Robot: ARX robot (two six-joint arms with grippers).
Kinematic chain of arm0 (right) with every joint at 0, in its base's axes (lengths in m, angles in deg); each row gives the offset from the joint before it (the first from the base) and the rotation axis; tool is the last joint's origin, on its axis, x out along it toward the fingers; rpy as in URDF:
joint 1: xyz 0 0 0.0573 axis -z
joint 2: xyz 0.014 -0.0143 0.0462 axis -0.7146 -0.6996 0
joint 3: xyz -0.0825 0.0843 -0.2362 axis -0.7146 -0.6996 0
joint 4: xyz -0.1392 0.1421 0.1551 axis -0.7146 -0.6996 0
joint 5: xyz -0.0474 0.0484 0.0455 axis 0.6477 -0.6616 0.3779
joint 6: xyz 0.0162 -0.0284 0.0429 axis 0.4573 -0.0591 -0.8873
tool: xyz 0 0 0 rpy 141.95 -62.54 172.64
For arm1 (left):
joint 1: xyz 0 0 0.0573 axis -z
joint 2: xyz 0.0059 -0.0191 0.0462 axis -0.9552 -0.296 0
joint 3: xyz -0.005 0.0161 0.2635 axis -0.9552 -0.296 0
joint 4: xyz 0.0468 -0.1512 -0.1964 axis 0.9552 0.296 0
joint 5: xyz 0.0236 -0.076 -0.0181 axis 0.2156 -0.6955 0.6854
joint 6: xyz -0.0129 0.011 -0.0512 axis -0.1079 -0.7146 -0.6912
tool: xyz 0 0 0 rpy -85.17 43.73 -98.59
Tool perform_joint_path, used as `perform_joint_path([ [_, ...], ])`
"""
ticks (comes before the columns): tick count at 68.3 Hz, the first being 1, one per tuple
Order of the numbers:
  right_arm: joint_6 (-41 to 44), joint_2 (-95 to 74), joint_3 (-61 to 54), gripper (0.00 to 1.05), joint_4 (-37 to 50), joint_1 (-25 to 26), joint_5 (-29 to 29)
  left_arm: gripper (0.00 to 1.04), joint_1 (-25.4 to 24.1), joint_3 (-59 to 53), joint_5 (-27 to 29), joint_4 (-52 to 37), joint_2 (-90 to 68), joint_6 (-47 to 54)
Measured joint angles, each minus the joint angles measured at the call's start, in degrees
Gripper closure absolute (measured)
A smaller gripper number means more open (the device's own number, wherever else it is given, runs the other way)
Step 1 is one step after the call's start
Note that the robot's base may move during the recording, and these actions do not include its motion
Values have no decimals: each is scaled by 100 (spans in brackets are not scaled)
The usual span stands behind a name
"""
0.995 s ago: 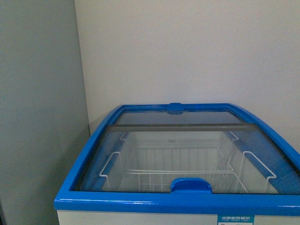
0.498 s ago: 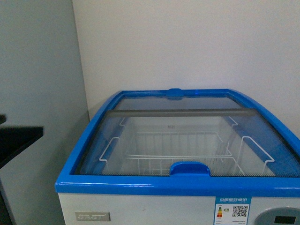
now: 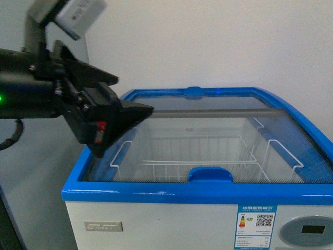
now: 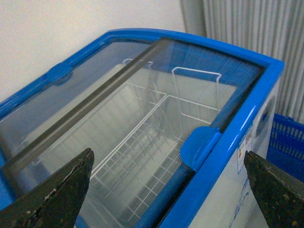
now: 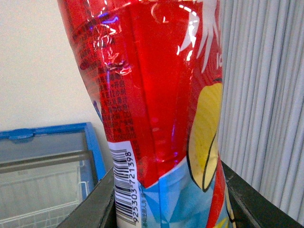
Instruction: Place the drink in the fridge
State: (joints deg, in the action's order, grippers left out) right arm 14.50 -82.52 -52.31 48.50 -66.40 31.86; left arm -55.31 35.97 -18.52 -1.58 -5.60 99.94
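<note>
The right gripper (image 5: 171, 209) has its jaws clamped on the red drink package (image 5: 156, 95), short of the fridge (image 3: 197, 195). The left gripper (image 4: 166, 190) hangs wide-jawed above the closed glass lid (image 3: 208, 140). By my judgement, the opening and the placing are both yet to do.

Wide-spread left gripper (image 4: 167, 154) over fridge (image 4: 247, 118) top.
Curved glass lid (image 4: 95, 104) lies over white wire baskets (image 4: 142, 142); blue handle (image 4: 199, 145) sits at the rim; blue crate (image 4: 287, 142) stands beside the fridge.
</note>
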Motion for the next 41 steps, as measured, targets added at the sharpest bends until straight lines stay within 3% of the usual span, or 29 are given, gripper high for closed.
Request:
perform_joint_path([
  [20, 0, 0, 0, 62, 0, 0, 0, 8, 645, 874, -48, 503, -857, 1412],
  [41, 0, 0, 0, 62, 0, 0, 0, 8, 737, 1755, 0, 1812, -1593, 2164],
])
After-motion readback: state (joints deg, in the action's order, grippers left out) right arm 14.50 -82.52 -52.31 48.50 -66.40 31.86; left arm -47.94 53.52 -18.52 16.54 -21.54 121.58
